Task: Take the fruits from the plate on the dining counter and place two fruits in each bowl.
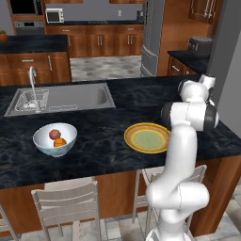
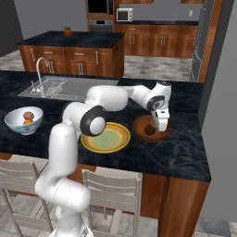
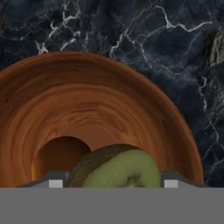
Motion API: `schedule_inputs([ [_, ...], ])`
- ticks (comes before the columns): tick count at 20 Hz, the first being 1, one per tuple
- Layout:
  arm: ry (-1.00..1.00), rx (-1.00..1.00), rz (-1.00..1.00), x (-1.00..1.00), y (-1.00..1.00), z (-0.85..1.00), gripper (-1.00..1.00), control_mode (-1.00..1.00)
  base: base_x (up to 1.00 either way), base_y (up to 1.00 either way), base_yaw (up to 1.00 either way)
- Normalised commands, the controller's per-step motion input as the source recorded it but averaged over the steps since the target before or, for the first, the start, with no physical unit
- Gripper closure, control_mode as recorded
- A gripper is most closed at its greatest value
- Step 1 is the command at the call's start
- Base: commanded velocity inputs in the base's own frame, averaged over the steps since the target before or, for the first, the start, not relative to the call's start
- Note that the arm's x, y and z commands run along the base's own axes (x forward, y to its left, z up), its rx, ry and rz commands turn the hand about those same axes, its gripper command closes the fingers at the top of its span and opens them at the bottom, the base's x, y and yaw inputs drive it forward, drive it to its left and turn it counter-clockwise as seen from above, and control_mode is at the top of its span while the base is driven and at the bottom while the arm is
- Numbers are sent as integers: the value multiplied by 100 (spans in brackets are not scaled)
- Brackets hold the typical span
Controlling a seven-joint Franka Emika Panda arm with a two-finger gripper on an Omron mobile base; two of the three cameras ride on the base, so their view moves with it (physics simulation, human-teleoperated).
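Hand view: gripper (image 3: 109, 183) looks straight down into the dark brown wooden bowl (image 3: 65, 109), with a cut green kiwi-like fruit (image 3: 118, 168) sitting between the two fingertips (image 3: 55, 182). Tips sit just beside the fruit on both sides, so jaws look clamped on it. Fruit is inside the bowl's rim line, above the bowl floor; can't tell if it touches the bottom.

Right base view: gripper (image 2: 160, 124) points down into the wooden bowl (image 2: 139, 132), which stands on the dining counter (image 2: 180, 148) just right of the plate (image 2: 121, 141). The green fruit (image 2: 150, 130) sits in the bowl between the fingers. Plate surface is bare.

Left base view: white bowl (image 1: 44, 146) sits on the counter well left of the plate (image 1: 134, 131), below the sink (image 1: 80, 96). It holds a reddish-tan fruit (image 1: 54, 134) and an orange fruit (image 1: 60, 142), touching each other.
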Motion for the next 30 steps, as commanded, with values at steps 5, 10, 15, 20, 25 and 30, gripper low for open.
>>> schedule_inputs([
  [5,5,0,-8,26,-2,-26,100,-100,0,0,0],
  [10,6,0,-8,23,-13,-27,100,-100,0,0,0],
  [15,3,0,-6,18,-14,-19,100,-100,0,0,0],
  [20,0,0,-3,11,-14,-9,100,-100,0,0,0],
  [25,0,0,-1,1,-3,-2,-100,-100,0,0,0],
  [30,0,0,0,0,0,0,-100,-100,0,0,0],
])
